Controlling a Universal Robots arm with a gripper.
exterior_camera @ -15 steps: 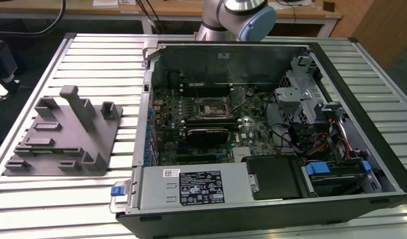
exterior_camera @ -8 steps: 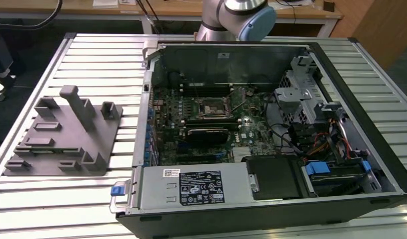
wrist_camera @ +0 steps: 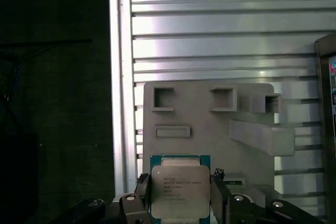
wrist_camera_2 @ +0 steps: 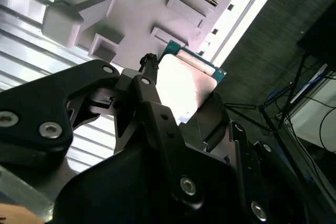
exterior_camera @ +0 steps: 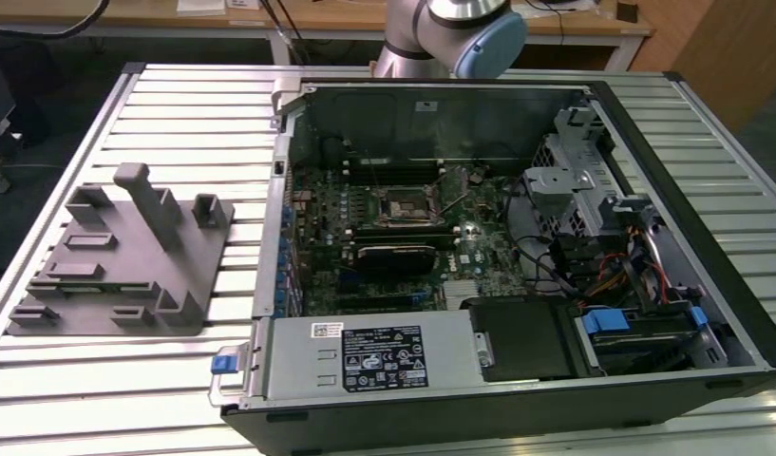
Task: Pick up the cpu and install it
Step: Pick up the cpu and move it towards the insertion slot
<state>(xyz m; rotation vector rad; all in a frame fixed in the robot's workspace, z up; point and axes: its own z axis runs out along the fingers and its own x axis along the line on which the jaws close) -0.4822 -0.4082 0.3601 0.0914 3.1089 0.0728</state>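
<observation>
I have the cpu (wrist_camera: 180, 192) pinched by its opposite edges, dead centre between the fingers (wrist_camera: 218, 195) of my gripper (wrist_camera: 180, 202), above the grey parts holder (exterior_camera: 122, 266). In the exterior view that holder lies at nine o'clock from the black socket frame (exterior_camera: 401, 204).

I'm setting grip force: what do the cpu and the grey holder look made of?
The cpu: metal lid, satin silver with glare, over a green board rim. The grey holder: probably matte plastic, uniform dull grey with blocky moulded pockets.
</observation>
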